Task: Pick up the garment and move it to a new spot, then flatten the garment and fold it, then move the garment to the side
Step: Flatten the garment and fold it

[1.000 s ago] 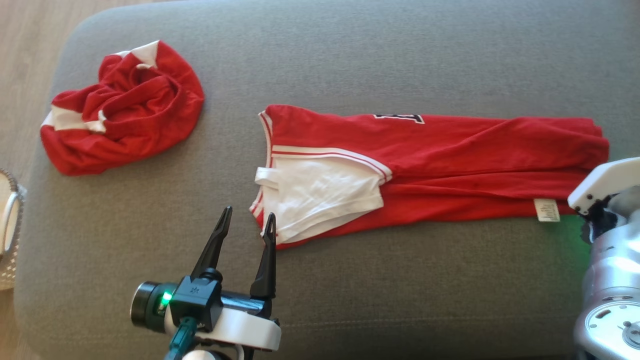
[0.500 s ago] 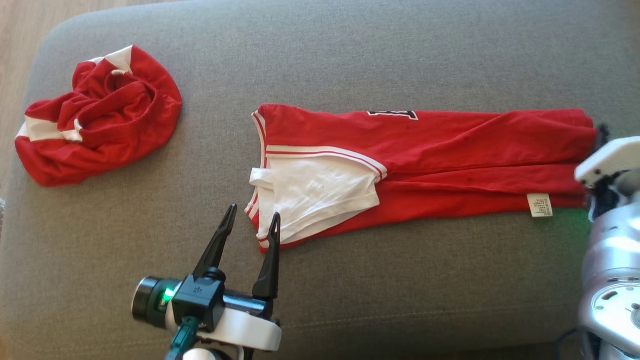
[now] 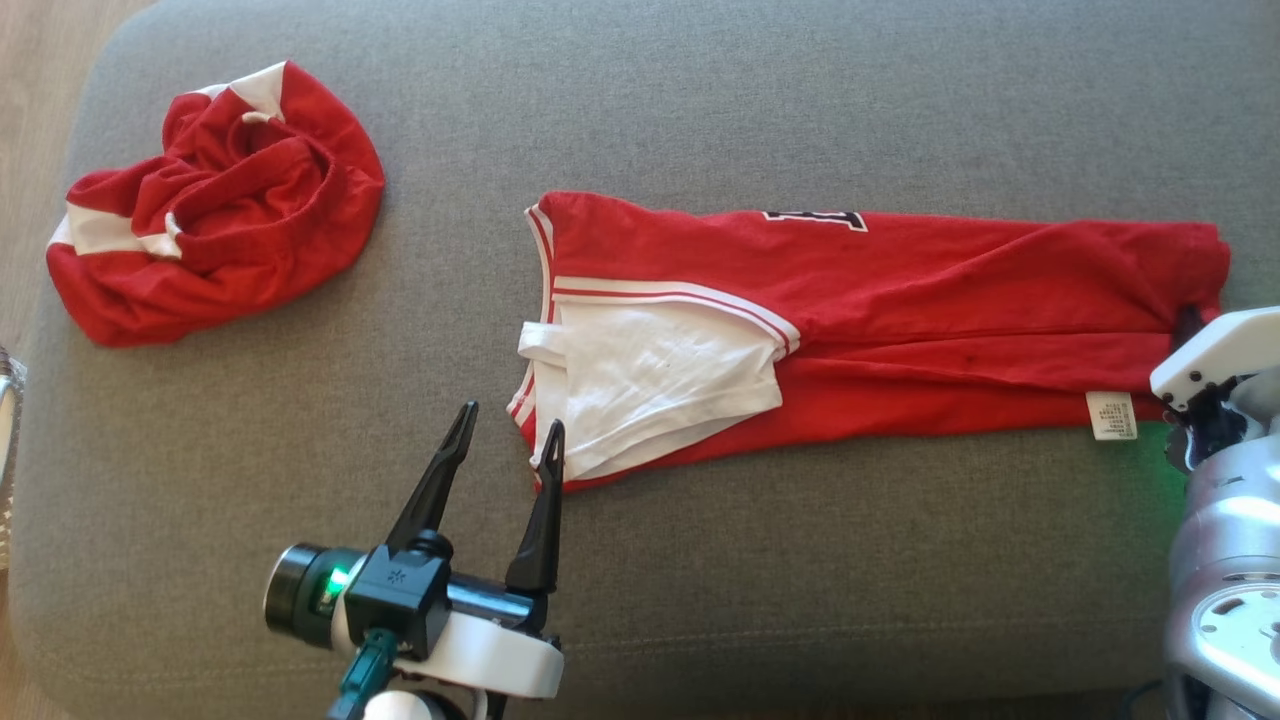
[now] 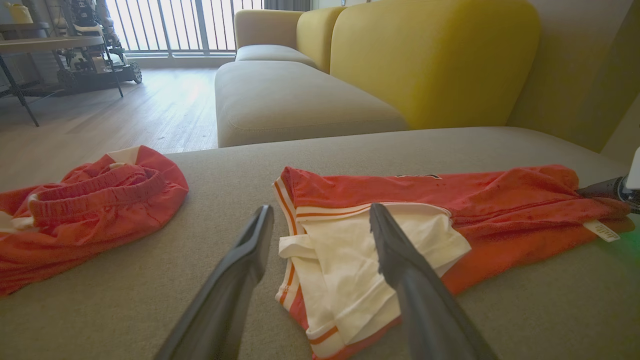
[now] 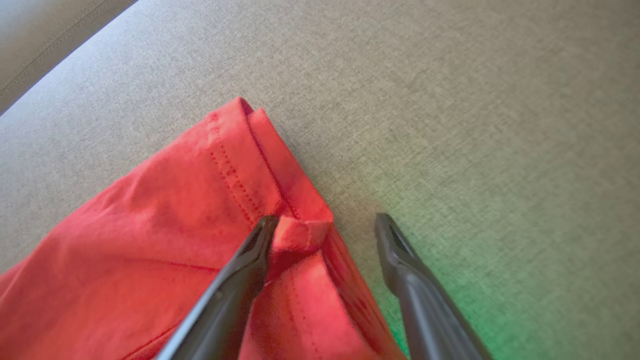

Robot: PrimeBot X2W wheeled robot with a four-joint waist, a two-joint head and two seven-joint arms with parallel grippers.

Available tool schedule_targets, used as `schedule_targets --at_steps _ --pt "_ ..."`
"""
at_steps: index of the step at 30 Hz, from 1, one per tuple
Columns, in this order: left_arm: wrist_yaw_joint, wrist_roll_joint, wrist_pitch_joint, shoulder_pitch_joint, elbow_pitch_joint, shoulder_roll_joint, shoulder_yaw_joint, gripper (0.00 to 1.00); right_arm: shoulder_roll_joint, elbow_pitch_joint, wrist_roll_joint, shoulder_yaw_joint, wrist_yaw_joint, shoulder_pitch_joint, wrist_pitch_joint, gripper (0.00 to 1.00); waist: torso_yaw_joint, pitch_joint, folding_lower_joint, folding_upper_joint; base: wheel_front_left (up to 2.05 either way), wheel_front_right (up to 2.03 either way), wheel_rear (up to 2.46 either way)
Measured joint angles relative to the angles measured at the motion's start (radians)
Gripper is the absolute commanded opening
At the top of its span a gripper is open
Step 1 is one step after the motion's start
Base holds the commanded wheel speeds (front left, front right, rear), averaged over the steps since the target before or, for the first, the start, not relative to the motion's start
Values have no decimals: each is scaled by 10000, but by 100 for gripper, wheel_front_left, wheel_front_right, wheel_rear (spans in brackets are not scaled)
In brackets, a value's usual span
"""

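Observation:
The garment (image 3: 900, 300), a red jersey with a white panel, lies as a long narrow strip across the grey sofa cushion (image 3: 700, 100). My left gripper (image 3: 510, 420) stands open at its white collar end, one finger over the lower corner, holding nothing. In the left wrist view the same gripper (image 4: 321, 212) frames the white panel (image 4: 350, 260). At the other end my right gripper (image 5: 326, 219) is open over the red hem corner (image 5: 300, 232), which touches the left finger. The right wrist housing (image 3: 1215, 355) covers that end.
A second, crumpled red and white garment (image 3: 215, 200) lies at the cushion's far left. A pale basket edge (image 3: 8, 400) shows beyond the cushion. Yellow backrests (image 4: 430, 60), another sofa seat (image 4: 290, 100) and wood floor (image 4: 125, 110) lie beyond.
My right gripper has opened and is now starting to close at the garment's hem. The head camera shifted a little. The left gripper stays open in place.

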Motion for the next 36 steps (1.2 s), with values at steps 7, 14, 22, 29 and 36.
schedule_targets --at_steps 7,14,22,29,36 --pt "0 -96 0 -26 0 -107 -6 100 -58 121 0 -142 2 -12 127 0 16 -62 0 0 0 0 0" --pt "19 -176 0 -22 0 -132 63 100 150 -623 -2 119 4 206 63 0 -169 -240 0 0 0 0 0" --pt "48 -176 -40 12 -73 -144 123 100 128 -869 -2 955 2 -242 -128 0 -848 -410 0 0 0 0 0" --pt "42 -176 -40 12 -69 -161 105 100 15 -727 4 1078 0 -851 -182 0 -1230 -622 0 0 0 0 0" --pt "54 -276 -40 62 -58 -165 79 100 13 1534 729 1544 0 -1444 -573 0 -1114 -1001 0 0 0 0 0"
